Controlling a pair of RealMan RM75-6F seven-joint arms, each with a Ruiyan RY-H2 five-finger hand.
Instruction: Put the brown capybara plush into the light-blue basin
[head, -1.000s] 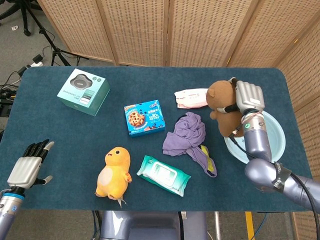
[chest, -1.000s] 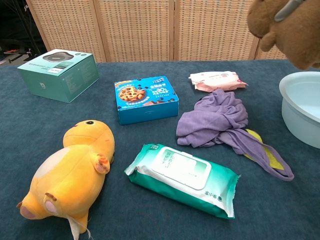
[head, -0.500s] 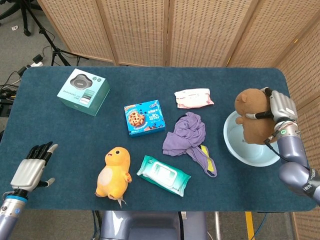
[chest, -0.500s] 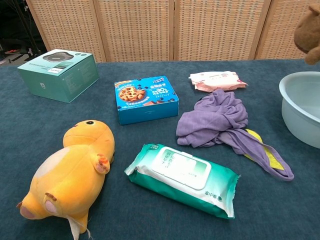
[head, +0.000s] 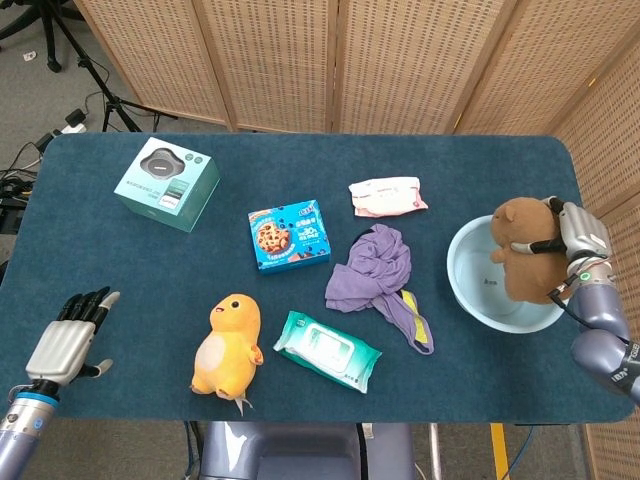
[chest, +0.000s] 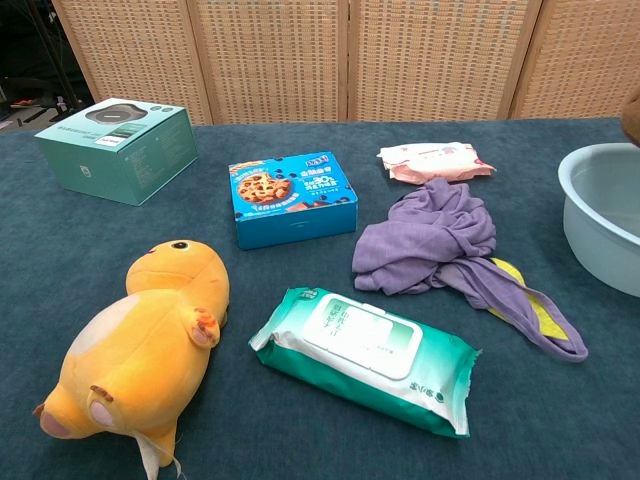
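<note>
over at the near left corner the left hand (head: 62, 345) hung bare, fingers straight and slightly apart, holding nothing. well to its right lay the orange plush (head: 228, 346), then the wipes pack (head: 327, 350) and the purple cloth (head: 376, 270). furthest right, the right hand (head: 578, 234) clasped the brown capybara plush (head: 525, 248) upright over the light-blue basin (head: 475, 290), just left of its palm.

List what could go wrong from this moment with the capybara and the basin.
1. The right hand grips the brown capybara plush toward the far-right side of the light-blue basin; released there, it might catch the rim and topple out off the table edge.
2. If the fingers snag the fur on opening, the plush could lift back out.
</note>
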